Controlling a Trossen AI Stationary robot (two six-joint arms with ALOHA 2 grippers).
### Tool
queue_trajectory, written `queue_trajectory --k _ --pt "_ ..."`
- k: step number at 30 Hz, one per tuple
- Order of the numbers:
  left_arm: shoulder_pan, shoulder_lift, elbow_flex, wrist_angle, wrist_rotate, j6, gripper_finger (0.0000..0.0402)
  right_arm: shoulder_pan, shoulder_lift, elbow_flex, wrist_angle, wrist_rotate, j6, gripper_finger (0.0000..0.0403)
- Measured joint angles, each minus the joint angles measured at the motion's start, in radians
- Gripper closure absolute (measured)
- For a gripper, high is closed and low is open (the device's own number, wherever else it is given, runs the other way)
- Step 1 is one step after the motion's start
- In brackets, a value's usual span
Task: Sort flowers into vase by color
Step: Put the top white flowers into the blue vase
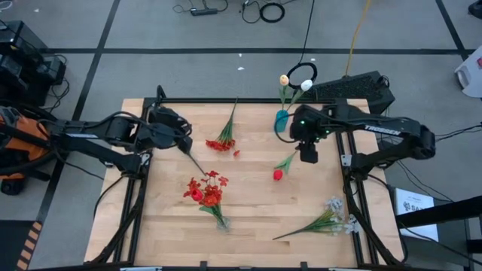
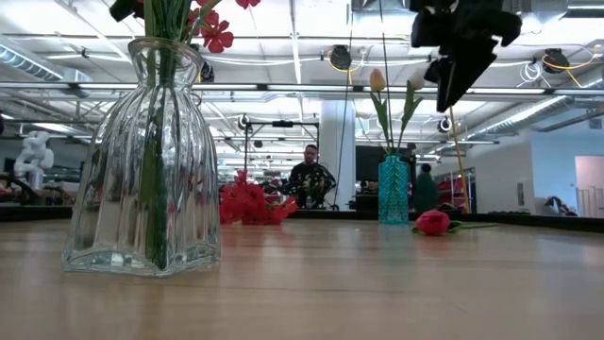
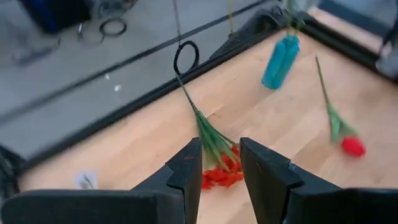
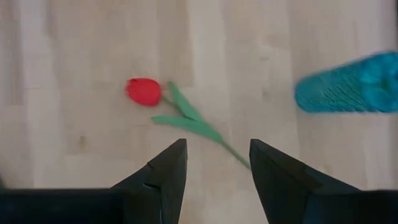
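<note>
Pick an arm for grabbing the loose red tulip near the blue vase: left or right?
Right, most likely. The right gripper hangs open almost over the red tulip, whose stem shows between its fingers in the right wrist view. The left gripper is open too, but nearer the red blossom stem.

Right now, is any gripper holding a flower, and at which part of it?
Nothing is held. The left gripper is open above the red blossom stem. The right gripper is open above the red tulip lying on the table.
</note>
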Motion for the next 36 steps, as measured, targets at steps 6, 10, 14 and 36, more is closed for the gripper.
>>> queue_trajectory --k 6,10,14,36 --pt "0.107 0.035 0.000 -0.102 -0.003 -0.449 0.0286 -0.010 0.044 0.000 -0.005 0.066 0.088 0.0236" --pt "0.211 0.073 0.000 -0.225 0.103 -0.571 0.0286 -0.010 0.057 0.000 -0.010 0.057 0.114 0.0236" --pt "0.276 0.122 0.000 -0.259 0.207 -0.626 0.0286 -0.010 0.055 0.000 -0.011 0.056 0.116 0.0236" --pt "0.493 0.286 -0.400 0.065 0.733 -0.934 0.0286 -0.010 0.055 0.000 -0.010 0.055 0.078 0.0236"
